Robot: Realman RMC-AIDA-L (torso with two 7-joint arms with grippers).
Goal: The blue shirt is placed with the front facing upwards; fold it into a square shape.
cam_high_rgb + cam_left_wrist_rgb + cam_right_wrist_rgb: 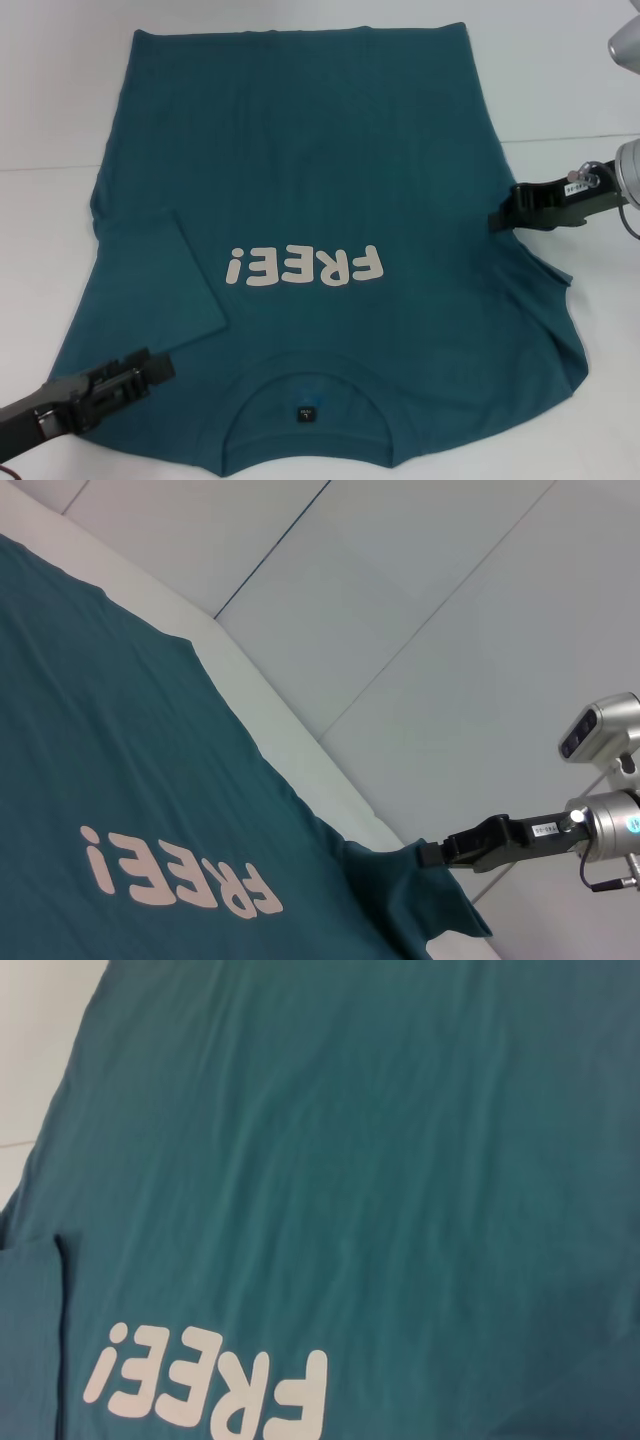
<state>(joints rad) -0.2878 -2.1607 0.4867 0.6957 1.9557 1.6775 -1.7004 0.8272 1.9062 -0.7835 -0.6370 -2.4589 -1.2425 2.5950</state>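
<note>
Here, on your left, the left tool (160, 367) sits over the blue shirt (330, 180) near its folded-in left sleeve; its fingertips are partly open with nothing seen between them, though you cannot tell for sure. The shirt lies flat, front up, on the white worktop (50, 120), collar nearest the robot, its near edge just inside the frame. The "FREE!" lettering (305, 267) reads upside down. On your right, the right tool (497, 220) meets the shirt's right edge by the sleeve; it pinches the cloth.
</note>
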